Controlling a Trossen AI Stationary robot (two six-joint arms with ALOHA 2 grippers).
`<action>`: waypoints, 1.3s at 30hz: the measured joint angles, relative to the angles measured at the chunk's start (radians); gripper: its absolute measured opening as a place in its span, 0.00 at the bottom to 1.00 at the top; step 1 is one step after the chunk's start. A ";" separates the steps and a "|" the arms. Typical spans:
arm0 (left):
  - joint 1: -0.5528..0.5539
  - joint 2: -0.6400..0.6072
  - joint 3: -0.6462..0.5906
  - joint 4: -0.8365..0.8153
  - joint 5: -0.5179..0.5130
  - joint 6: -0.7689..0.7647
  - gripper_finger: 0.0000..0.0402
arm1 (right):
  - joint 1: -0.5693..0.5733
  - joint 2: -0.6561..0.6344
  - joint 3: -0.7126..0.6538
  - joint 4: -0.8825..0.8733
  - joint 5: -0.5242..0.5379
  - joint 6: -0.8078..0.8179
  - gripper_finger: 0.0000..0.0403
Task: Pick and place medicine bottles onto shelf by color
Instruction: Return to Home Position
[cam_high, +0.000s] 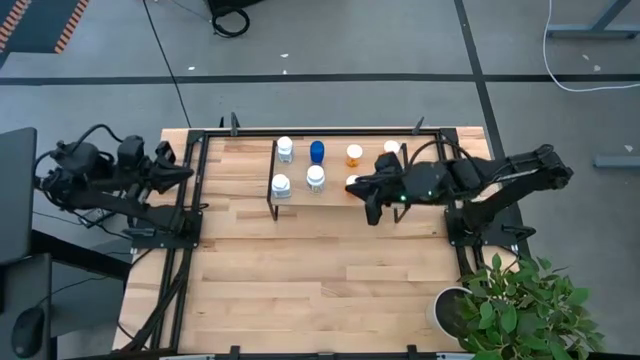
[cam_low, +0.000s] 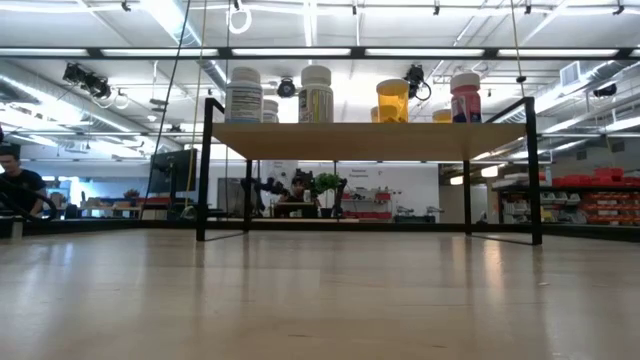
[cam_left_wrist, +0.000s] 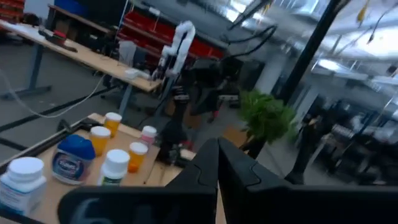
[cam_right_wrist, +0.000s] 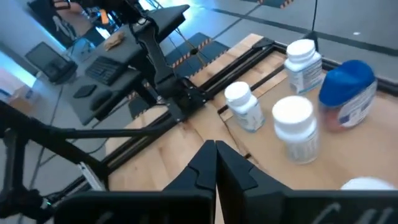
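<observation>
Wide tabletop (cam_high: 300, 280) fronts the shelf (cam_high: 335, 196), right hand (cam_high: 358, 186) over its right end, left hand (cam_high: 185, 172) at the left edge (both closed).

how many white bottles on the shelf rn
3 white bottles, all at the shelf's left end: one at the left edge, another next to it, a third beside the blue bottle. The right arm covers part of the shelf, so more may be hidden.
</observation>
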 joint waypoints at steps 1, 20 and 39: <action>0.000 -0.020 -0.021 0.022 0.000 -0.009 0.01 | -0.013 -0.003 0.000 -0.004 -0.014 -0.018 0.02; 0.000 -0.346 -0.388 0.415 -0.177 -0.036 0.01 | 0.004 -0.576 -0.489 0.166 0.241 -0.052 0.01; 0.001 -0.360 -0.733 0.803 -0.224 -0.054 0.01 | 0.004 -1.282 -0.992 0.370 0.233 -0.187 0.01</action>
